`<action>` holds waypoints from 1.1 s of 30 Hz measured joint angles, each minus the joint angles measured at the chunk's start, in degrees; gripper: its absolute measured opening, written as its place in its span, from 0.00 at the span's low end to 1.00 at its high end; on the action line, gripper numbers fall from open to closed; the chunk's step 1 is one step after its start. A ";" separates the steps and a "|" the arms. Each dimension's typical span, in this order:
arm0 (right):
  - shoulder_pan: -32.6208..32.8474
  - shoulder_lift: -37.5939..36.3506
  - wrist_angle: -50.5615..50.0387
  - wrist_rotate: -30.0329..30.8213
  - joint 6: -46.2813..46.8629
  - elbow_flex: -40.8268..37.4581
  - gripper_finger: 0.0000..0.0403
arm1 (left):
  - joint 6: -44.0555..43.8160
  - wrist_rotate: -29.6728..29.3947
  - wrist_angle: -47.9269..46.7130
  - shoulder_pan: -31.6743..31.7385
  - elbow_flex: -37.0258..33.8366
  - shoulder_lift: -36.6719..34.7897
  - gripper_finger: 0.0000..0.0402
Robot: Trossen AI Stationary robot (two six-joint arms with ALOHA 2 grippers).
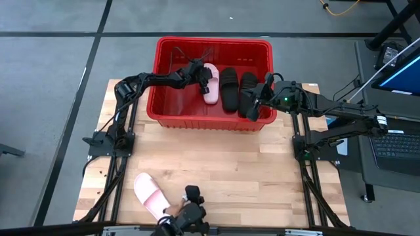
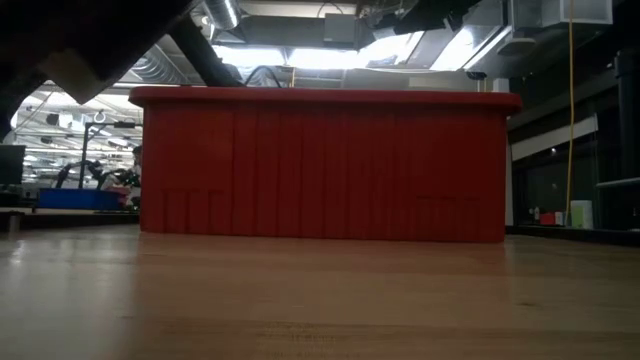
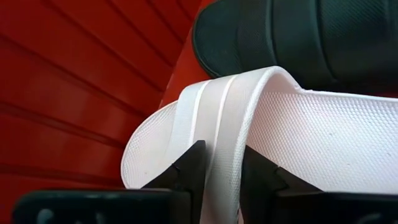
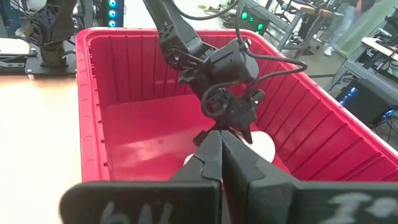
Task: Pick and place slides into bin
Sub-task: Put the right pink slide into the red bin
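Upper centre, the left gripper (image 1: pixel 205 81) straddles a pink slide's (image 1: pixel 210 85) strap inside the bin (image 1: pixel 213 44), fingers slightly parted. The right gripper (image 1: pixel 252 105) is closed and empty. A snagged strap could drag the slide back out.

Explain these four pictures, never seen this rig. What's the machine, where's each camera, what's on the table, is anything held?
It is a two-armed robot at a wooden table, putting slides into a red bin. One camera looks straight down, one sits at table height facing the bin wall, and one rides on each wrist. In the bin lie two black slides and a pink slide. Another pink slide lies on the table's near edge. The left gripper is inside the bin, its fingers either side of the pink slide's strap, seemingly letting go. The right gripper is shut, empty, at the bin's right rim.
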 joint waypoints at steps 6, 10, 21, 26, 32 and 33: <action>0.00 0.00 0.00 0.00 0.07 0.00 0.01 | -1.65 -0.10 -1.70 -0.28 0.11 0.01 0.22; -0.02 0.00 0.00 0.00 0.07 0.00 0.01 | -2.82 -0.55 -1.99 -0.35 0.11 -0.05 0.25; -0.02 0.00 0.07 0.00 0.20 0.00 0.01 | -3.98 -0.19 -6.06 -0.48 0.02 -3.48 0.30; -0.02 0.00 0.07 0.00 0.20 0.00 0.01 | -3.97 -0.23 -8.60 -0.73 0.02 -3.61 0.30; -0.02 0.00 0.04 0.00 1.29 0.00 0.01 | -3.94 -0.41 -7.89 -1.87 0.02 -3.74 0.30; -0.01 0.00 0.01 -0.01 1.55 0.00 0.01 | -3.94 -0.35 -7.76 -2.03 0.02 -3.89 0.30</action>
